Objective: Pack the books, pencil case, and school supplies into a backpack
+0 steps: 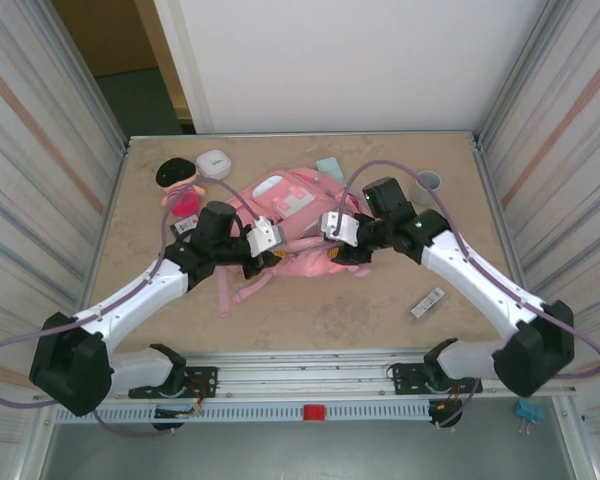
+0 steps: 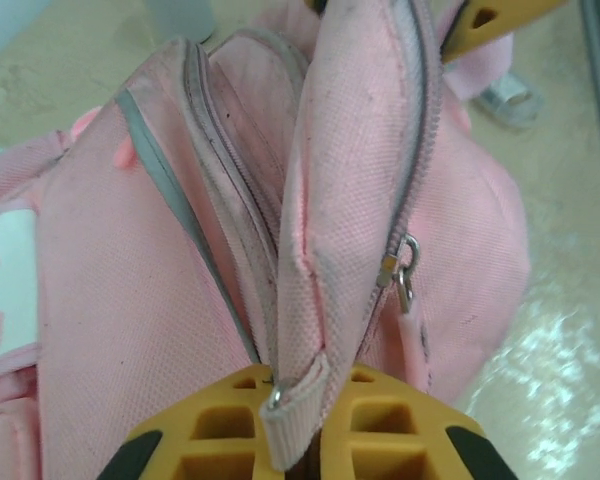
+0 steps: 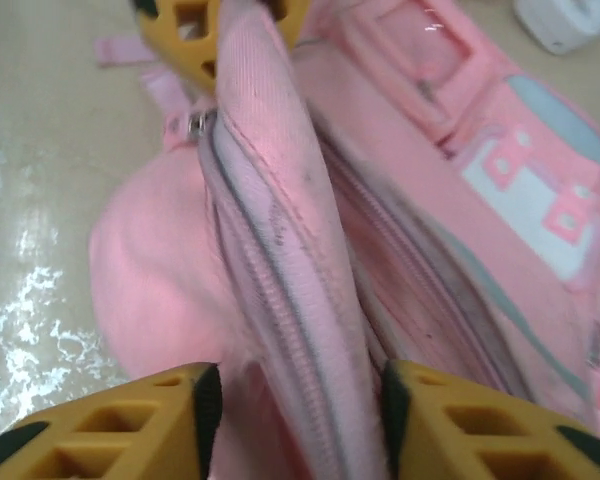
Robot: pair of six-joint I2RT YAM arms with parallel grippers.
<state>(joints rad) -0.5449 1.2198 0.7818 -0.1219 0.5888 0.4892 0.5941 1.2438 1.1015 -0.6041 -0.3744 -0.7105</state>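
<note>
From above, the pink backpack point(image 1: 290, 215) lies mid-table point(image 1: 310, 320), both arms meeting over its near edge; the white stick point(image 1: 427, 302) lies well apart, near right, and the mint pencil case point(image 1: 329, 167) sits just beyond the bag

Left wrist: the left end effector point(image 2: 300, 400) is clamped on a fabric flap beside the zip pull point(image 2: 405, 270)

Right wrist: the right end effector point(image 3: 295, 400) stands apart astride a zip ridge, not pinching

With one side loose, the opening may sag shut, or the thin flap could slip from the clamp
</note>
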